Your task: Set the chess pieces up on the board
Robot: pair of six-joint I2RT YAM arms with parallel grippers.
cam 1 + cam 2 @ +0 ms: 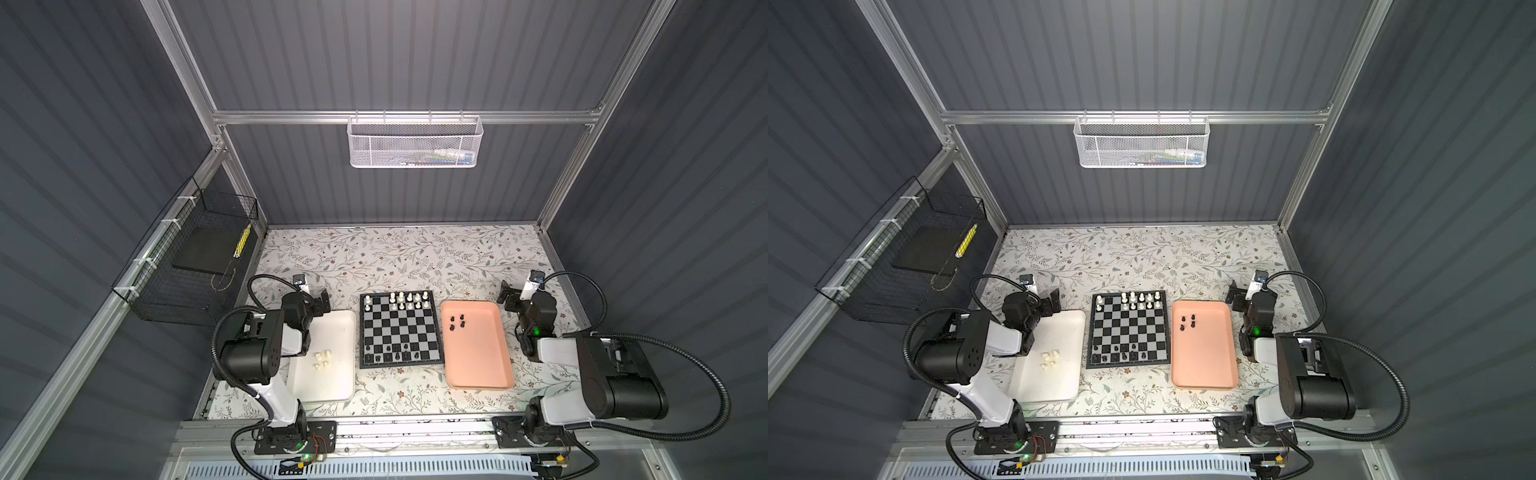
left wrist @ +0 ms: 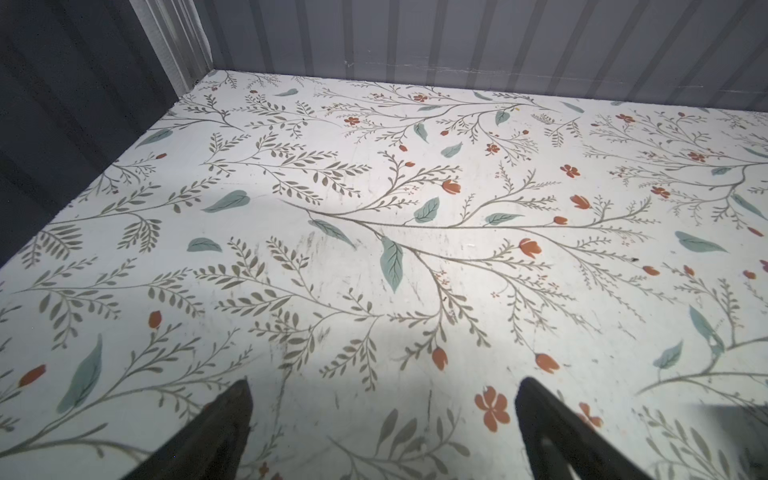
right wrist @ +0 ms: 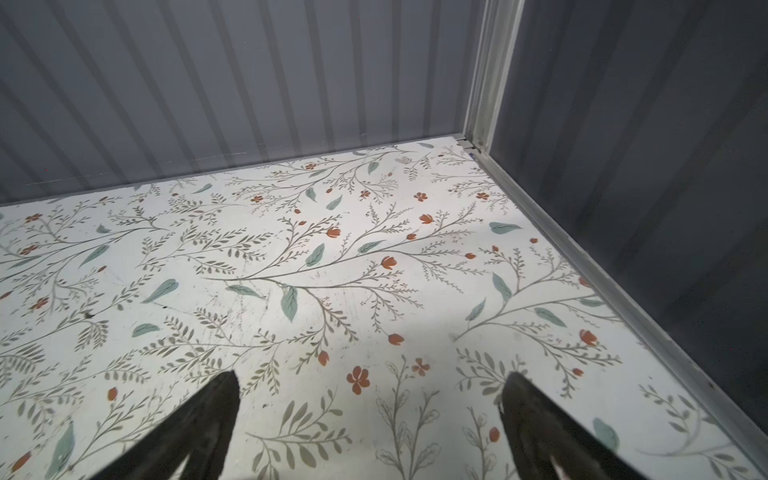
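Observation:
The board (image 1: 401, 332) (image 1: 1129, 332) lies mid-table. Several cream-white chess pieces (image 1: 409, 301) stand on its far rows and several black ones (image 1: 395, 353) on its near rows. More white pieces (image 1: 323, 360) lie in the white tray (image 1: 332, 386), and several black pieces (image 1: 457, 323) lie in the salmon-pink tray (image 1: 482, 361). My left gripper (image 1: 321, 301) (image 2: 384, 381) hovers open and empty past the white tray's far end. My right gripper (image 1: 505, 297) (image 3: 372, 374) is open and empty beside the pink tray's far right corner. Both wrist views show floral tabletop and grey panel walls.
A white mesh basket (image 1: 414, 143) hangs on the back wall. A black wire basket (image 1: 195, 266) is fixed to the left wall. Grey panel walls close the table on three sides, and an aluminium rail (image 1: 415, 428) with both arm bases runs along the front.

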